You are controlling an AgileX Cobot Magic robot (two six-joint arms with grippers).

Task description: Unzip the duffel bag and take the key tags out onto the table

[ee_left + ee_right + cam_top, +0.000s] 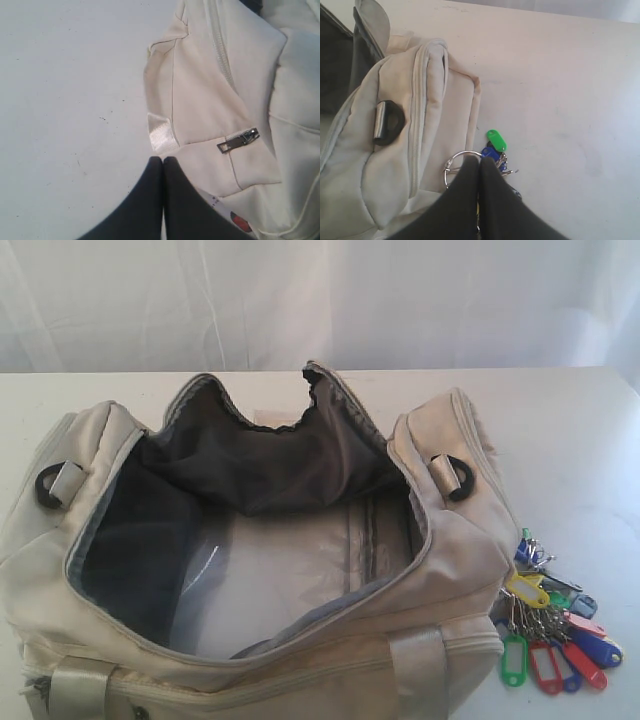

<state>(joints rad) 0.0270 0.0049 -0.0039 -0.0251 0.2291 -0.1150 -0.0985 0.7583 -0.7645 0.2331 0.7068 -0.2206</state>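
Observation:
The cream duffel bag point(450, 540) lies unzipped on the white table point(580, 440), its dark grey lining showing and nothing visible inside. The key tags point(555, 625) lie on the table against the bag's right end, in red, blue, green and yellow. Neither gripper appears in the exterior view. In the right wrist view my right gripper point(480, 159) is shut, and past its tips I see a green tag of the key tags point(496, 140) and a metal ring point(452, 165). My left gripper point(163, 159) is nearly shut, most likely on something thin, beside the bag's end point(210, 100).
A grey zipper pull point(238, 140) lies on a side pocket near the left gripper. Black D-rings point(50, 485) point(460, 478) sit at both ends of the bag. A white curtain hangs behind the table. Bare tabletop lies right of the bag point(570, 90).

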